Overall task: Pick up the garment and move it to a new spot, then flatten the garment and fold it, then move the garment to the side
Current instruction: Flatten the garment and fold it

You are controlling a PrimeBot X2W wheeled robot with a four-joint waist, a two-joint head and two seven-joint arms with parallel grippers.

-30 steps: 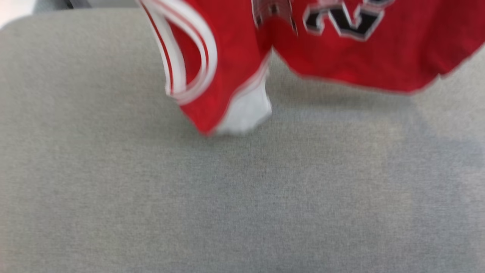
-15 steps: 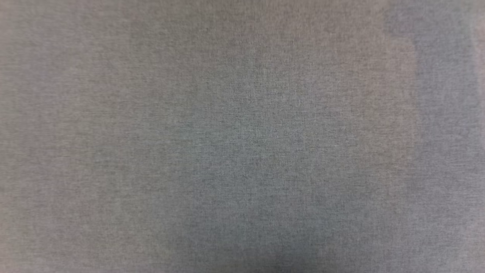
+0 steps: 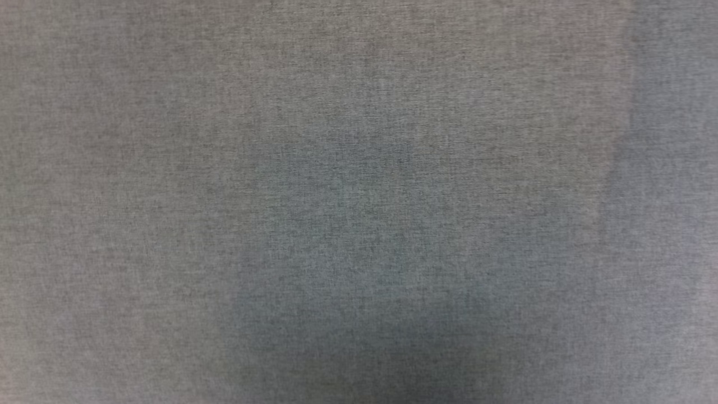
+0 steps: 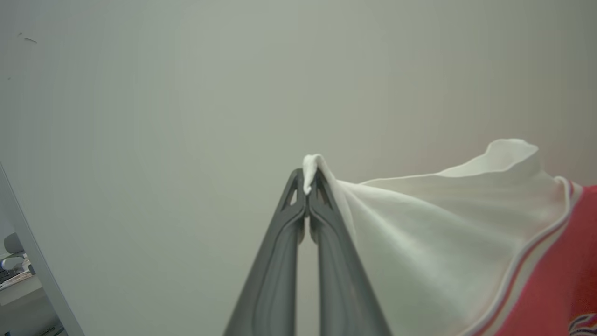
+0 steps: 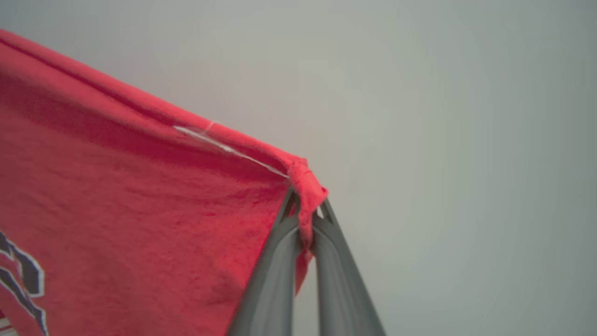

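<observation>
The garment (image 4: 443, 233) hangs in the air, held at two places. In the left wrist view my left gripper (image 4: 308, 179) is shut on the tip of its white sleeve, and the cloth spreads right toward red fabric with striped trim. In the right wrist view my right gripper (image 5: 305, 203) is shut on a bunched red corner of the garment (image 5: 140, 210), whose red body with black white-outlined lettering stretches away to the left. In the head view I see the grey cloth surface (image 3: 359, 202) with soft shadows on it.
A plain pale wall (image 4: 186, 93) stands behind both grippers in the wrist views. A pale upright edge (image 4: 32, 261) and some cluttered furniture beyond it sit at the lower left of the left wrist view.
The head view has shifted: a second ago the red garment hung across its top, and since half a second ago only the grey surface is seen. The shadows have drifted slightly.
</observation>
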